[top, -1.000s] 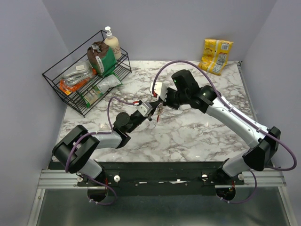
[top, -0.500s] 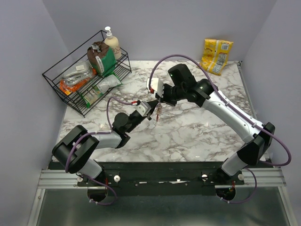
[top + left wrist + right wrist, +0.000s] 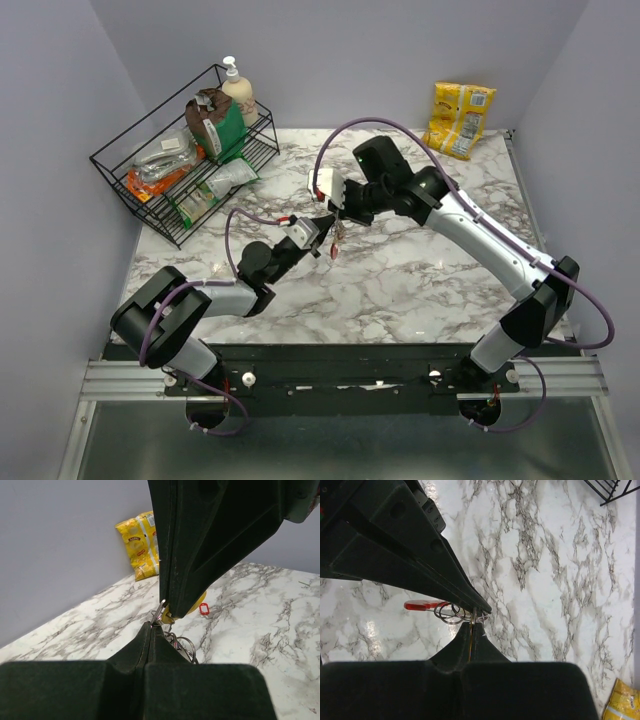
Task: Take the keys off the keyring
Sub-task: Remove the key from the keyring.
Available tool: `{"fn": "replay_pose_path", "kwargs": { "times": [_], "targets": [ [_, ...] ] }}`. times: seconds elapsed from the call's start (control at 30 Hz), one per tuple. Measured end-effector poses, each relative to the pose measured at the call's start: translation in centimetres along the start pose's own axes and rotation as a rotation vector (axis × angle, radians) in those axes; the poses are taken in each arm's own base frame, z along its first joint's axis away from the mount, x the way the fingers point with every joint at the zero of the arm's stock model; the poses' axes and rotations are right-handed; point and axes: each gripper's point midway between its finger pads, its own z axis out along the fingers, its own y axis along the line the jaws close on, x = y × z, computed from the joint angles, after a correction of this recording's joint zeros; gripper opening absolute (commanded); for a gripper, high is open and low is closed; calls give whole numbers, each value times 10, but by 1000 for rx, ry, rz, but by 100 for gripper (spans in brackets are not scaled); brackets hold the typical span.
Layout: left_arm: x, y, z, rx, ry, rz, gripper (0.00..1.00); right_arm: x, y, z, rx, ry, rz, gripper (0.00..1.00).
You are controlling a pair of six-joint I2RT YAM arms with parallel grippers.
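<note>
**A:** Keys [image 3: 338, 242] are held up in the air, right of the wire rack [image 3: 135, 201]. Left gripper [image 3: 151, 629] is clamped shut on the keyring [image 3: 451, 614], and right gripper [image 3: 471, 630] is pinched shut on a thin key edge, it seems.

**B:** Yeah, tiny bites. If they're pulled apart crooked, the lot could be yanked loose and dropped, ring and all.
</note>
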Motion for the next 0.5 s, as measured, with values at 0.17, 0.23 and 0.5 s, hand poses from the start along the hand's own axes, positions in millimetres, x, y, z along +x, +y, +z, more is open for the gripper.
{"fn": "replay_pose_path", "kwargs": {
  "times": [0.17,0.23,0.5],
  "targets": [
    [7,-1,-6,4,17,-8,29,5,6,4,8,15,-13,1],
    [10,0,-9,4,27,-14,35,6,9,4,8,21,-17,1],
    [15,-2,-19,43,30,-66,53,10,10,2,21,37,-24,1]
  ]
}}
